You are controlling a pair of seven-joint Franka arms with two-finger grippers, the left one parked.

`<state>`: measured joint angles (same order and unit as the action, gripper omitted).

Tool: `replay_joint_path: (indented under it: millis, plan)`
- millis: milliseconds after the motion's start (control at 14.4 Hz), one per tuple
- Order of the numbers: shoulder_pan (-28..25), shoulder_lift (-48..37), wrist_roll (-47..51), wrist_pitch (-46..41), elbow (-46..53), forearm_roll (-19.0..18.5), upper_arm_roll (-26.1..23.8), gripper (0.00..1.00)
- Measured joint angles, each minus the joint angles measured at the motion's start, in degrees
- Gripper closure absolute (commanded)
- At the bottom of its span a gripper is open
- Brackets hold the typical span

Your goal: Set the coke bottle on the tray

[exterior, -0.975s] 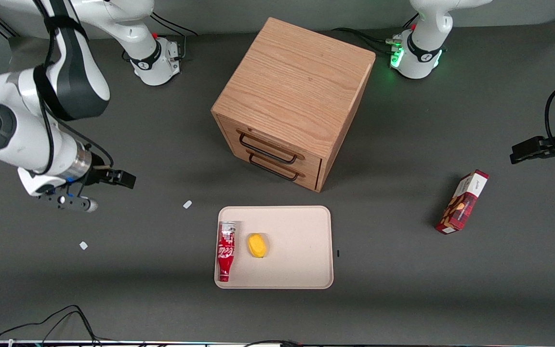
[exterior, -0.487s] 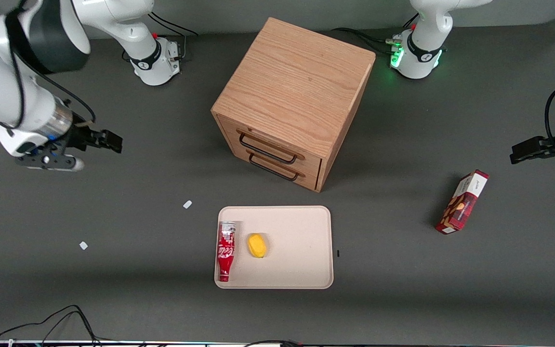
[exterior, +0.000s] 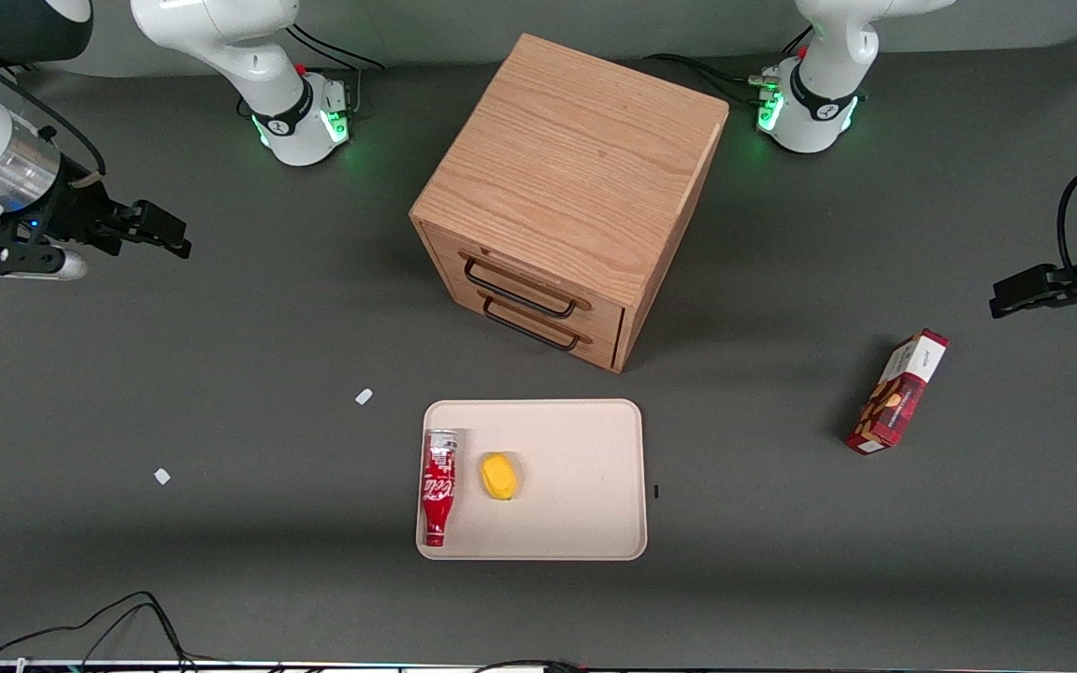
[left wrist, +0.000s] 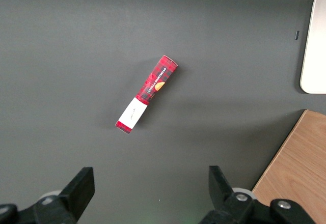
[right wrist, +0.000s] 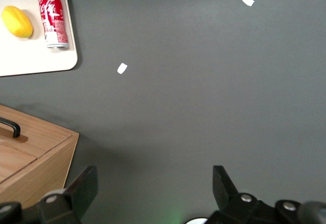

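Observation:
The red coke bottle [exterior: 438, 487] [right wrist: 50, 14] lies flat on the cream tray [exterior: 585, 486] [right wrist: 30, 61], along the tray edge toward the working arm's end of the table, silver end pointing at the cabinet. My gripper [exterior: 160, 232] [right wrist: 153, 180] hangs high over the bare table at the working arm's end, well away from the tray and farther from the front camera. Its fingers are spread wide with nothing between them.
A yellow fruit-shaped object [exterior: 499, 476] [right wrist: 17, 21] lies on the tray beside the bottle. A wooden drawer cabinet [exterior: 567, 196] stands just past the tray. A red snack box [exterior: 897, 392] [left wrist: 146, 93] lies toward the parked arm's end. Two white scraps [exterior: 364, 396] [exterior: 162, 476] dot the table.
My gripper has drawn back from the tray, rising and moving farther from the front camera toward the working arm's end. Bottle and tray have not moved.

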<state>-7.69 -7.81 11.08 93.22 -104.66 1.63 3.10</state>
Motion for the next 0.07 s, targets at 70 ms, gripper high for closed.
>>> replay_joint_path:
  millis: [70]
  plan:
    - [1.26,0.38,-0.09,0.00,0.32,0.00,-1.08,0.00]
